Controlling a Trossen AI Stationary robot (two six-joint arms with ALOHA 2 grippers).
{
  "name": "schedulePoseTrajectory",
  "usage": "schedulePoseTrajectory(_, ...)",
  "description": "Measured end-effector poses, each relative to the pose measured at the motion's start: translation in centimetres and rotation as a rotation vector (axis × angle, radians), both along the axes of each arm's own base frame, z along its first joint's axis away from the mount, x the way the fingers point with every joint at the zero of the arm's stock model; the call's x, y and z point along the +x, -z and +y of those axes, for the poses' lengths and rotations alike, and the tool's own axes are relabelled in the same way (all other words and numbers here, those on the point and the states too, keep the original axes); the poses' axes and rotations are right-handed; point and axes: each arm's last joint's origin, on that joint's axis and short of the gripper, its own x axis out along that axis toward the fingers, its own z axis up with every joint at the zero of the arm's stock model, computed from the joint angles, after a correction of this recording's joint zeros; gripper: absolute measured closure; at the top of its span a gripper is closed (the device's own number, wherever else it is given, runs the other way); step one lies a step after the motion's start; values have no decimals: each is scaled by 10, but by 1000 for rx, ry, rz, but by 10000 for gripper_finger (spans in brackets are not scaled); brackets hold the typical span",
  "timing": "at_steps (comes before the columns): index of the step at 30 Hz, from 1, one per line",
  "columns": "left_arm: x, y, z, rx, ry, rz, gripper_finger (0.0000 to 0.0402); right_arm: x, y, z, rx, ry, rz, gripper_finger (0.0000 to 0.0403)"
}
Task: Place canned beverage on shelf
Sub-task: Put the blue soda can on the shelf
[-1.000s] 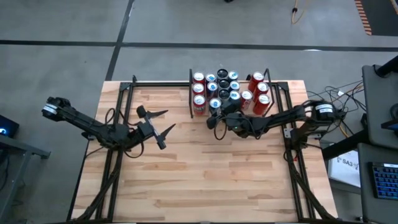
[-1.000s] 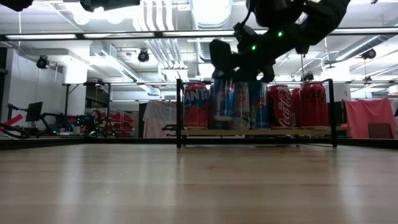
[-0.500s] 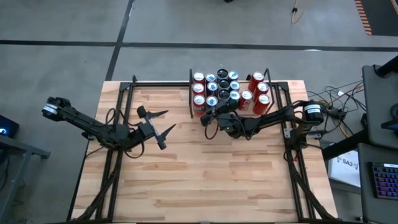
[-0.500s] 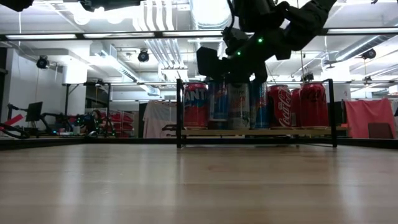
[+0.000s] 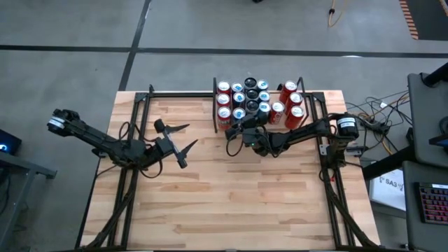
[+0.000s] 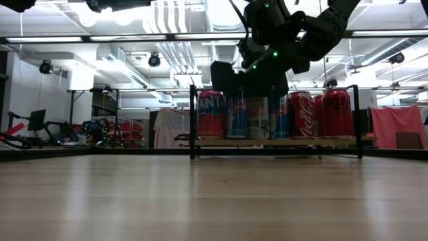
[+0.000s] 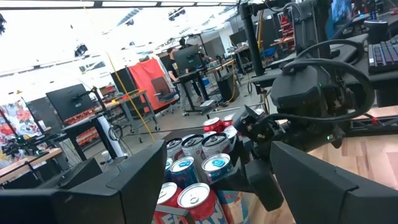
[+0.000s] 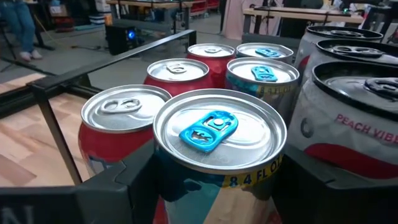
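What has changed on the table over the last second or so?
The right end effector has come down a little at the front of the shelf, lowering a blue-tabbed can into place. It now stands around the blue-tabbed can in the front row; the pictures do not show a firm grip. The left end effector has stayed open over the table's left half, and the other cans have kept their places.

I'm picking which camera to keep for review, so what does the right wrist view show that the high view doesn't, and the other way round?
Only the right wrist view: the can tops up close, with a blue-tabbed can standing between the right tool's dark fingers, a "PEACH" label beside it, and a person's legs in the room beyond.

Only the high view: the whole tabletop, and the left tool waiting open, away from the shelf.

Both: the cluster of cans on the shelf, red ones and blue-tabbed ones, inside its black rail.
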Motion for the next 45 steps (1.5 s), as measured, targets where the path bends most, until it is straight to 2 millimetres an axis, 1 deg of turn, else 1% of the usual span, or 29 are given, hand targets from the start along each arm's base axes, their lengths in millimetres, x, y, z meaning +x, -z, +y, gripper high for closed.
schedulePoseTrajectory(3,0,0,0,0,0,0,130,0,0,0,-3,1,5,162)
schedulePoseTrajectory(9,0,0,0,0,0,-1,130,0,2,-3,-2,14,-1,115)
schedulePoseTrajectory(12,0,0,0,0,0,-1,130,0,2,-4,-5,25,2,102)
schedulePoseTrajectory(21,0,0,0,0,0,-1,130,1,0,-3,-18,19,11,98)
schedulePoseTrajectory(31,0,0,0,0,0,0,130,13,-22,-4,-90,45,59,97)
schedulePoseTrajectory(35,0,0,0,6,-1,3,130,18,-35,-2,-136,77,98,100)
schedulePoseTrajectory(38,0,0,0,7,-2,4,130,23,-49,4,-181,78,144,105)
schedulePoseTrajectory(42,0,0,0,8,-3,6,130,32,-81,23,-248,17,242,120)
schedulePoseTrajectory(45,0,0,0,8,-3,8,130,34,-108,33,-224,-59,349,152)
